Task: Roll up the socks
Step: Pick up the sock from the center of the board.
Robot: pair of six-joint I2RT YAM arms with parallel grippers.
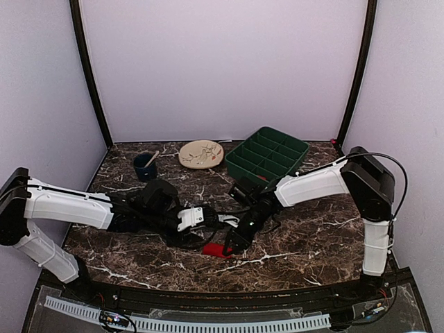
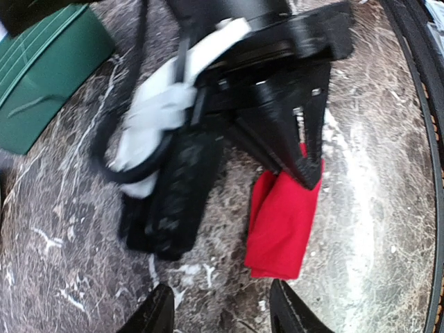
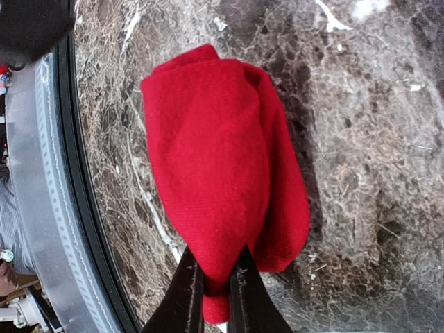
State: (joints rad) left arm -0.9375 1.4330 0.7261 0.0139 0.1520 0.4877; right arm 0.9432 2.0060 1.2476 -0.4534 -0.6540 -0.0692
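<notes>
The socks are a folded bright red bundle on the dark marble table near its front edge, also seen as a small red patch. My right gripper is shut on the bundle's end, and a bit of white shows between its fingers. In the left wrist view the right gripper's black fingers press on the far end of the socks. My left gripper stands open just short of the bundle's near end, nothing between its fingers. From above, the left gripper sits just left of the right gripper.
A green divided tray stands at the back right. A cream plate and a dark blue cup with a stick in it stand at the back. The table's black front rim runs close to the socks.
</notes>
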